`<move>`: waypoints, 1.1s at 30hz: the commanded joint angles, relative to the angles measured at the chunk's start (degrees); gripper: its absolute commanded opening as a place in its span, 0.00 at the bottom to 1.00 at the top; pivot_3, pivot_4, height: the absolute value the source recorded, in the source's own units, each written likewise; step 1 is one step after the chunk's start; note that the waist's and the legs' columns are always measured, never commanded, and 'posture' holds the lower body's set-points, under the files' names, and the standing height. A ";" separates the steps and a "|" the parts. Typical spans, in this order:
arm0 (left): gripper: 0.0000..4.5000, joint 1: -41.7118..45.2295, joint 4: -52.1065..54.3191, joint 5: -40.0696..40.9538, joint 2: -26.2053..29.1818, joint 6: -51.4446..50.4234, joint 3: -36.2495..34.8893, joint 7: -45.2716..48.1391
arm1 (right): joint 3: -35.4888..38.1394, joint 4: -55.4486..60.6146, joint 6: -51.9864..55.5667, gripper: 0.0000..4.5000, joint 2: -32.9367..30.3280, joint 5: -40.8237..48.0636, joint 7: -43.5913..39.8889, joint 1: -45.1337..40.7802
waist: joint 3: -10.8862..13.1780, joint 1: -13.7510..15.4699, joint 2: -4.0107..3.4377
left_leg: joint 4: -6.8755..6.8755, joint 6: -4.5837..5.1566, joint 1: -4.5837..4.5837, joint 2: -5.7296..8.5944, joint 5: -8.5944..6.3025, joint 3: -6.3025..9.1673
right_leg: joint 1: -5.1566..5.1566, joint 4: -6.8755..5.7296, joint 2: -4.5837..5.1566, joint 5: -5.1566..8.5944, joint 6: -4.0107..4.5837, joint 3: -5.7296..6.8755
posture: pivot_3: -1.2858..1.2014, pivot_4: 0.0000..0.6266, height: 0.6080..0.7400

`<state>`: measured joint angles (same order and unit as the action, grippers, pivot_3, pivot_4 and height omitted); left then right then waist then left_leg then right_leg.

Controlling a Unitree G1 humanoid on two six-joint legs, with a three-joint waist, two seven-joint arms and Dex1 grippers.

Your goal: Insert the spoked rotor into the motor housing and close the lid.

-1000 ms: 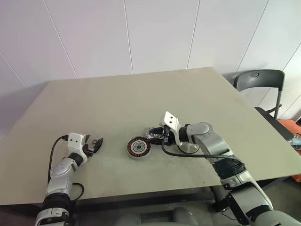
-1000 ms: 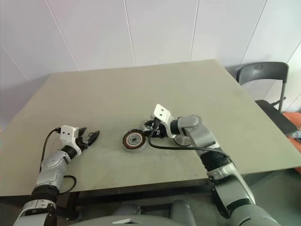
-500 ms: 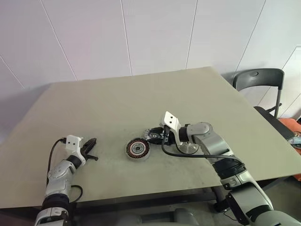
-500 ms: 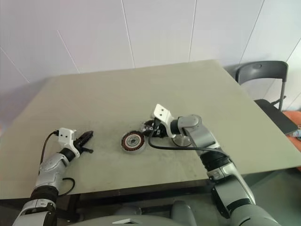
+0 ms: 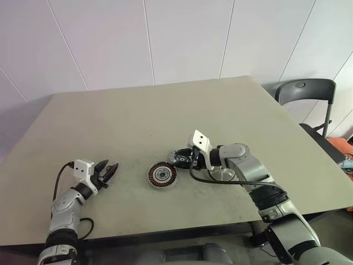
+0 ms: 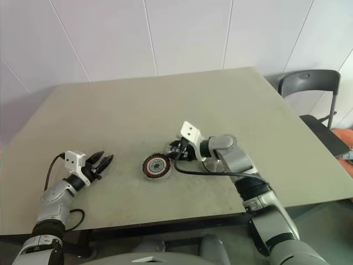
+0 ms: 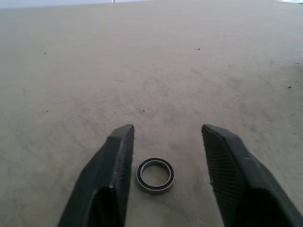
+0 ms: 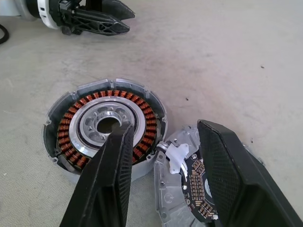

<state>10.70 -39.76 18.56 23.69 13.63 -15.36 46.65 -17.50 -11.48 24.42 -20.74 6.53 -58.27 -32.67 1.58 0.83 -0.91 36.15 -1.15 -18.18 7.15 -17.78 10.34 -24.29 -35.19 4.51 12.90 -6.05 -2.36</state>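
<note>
Left gripper (image 7: 165, 156): fingers spread, straddling small black ring (image 7: 155, 175) on table, empty
Right gripper (image 8: 163, 161): parted, holding nothing, beside motor housing (image 8: 106, 130)
Tip: centre before closing

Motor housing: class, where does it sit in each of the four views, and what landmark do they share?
Left eye view: motor housing near table centre.
Right eye view: left of centre.
Left wrist view: not in it.
Right wrist view: large, near the middle.
Shared landmark: left gripper.

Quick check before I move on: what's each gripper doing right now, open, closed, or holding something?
Left gripper: open, empty, a small black ring lying on the table between its fingers.
Right gripper: open, holding nothing, beside the motor housing.
</note>
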 commanded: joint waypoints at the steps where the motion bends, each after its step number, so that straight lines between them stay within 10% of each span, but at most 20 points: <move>1: 0.71 -1.43 2.86 1.76 1.31 -5.27 -0.98 -0.07 | 0.55 0.87 -0.90 0.51 0.58 0.74 0.14 -0.80 | 0.00 -0.10 0.01 | 0.00 0.00 -0.05 -0.01 0.00 0.00 | -0.07 -0.01 -0.01 -0.01 0.02 0.00 | 0.52 0.00 1.00; 33: 0.71 -9.01 50.56 1.43 3.78 -45.57 0.40 -24.73 | -0.01 0.46 -1.54 0.51 0.83 0.16 0.70 -0.21 | 0.42 -0.08 0.75 | 0.00 -0.01 -0.20 -0.03 -0.06 -0.15 | -0.26 0.02 -0.02 -0.03 0.04 -0.07 | 0.52 0.00 1.00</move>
<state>1.92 7.78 20.51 27.60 -31.35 -14.33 23.22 -17.72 -11.63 23.80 -20.27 6.40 -57.62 -32.17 2.00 0.76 -0.15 36.15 -1.17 -18.38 7.11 -17.84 10.17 -24.55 -35.16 4.49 12.88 -6.01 -2.45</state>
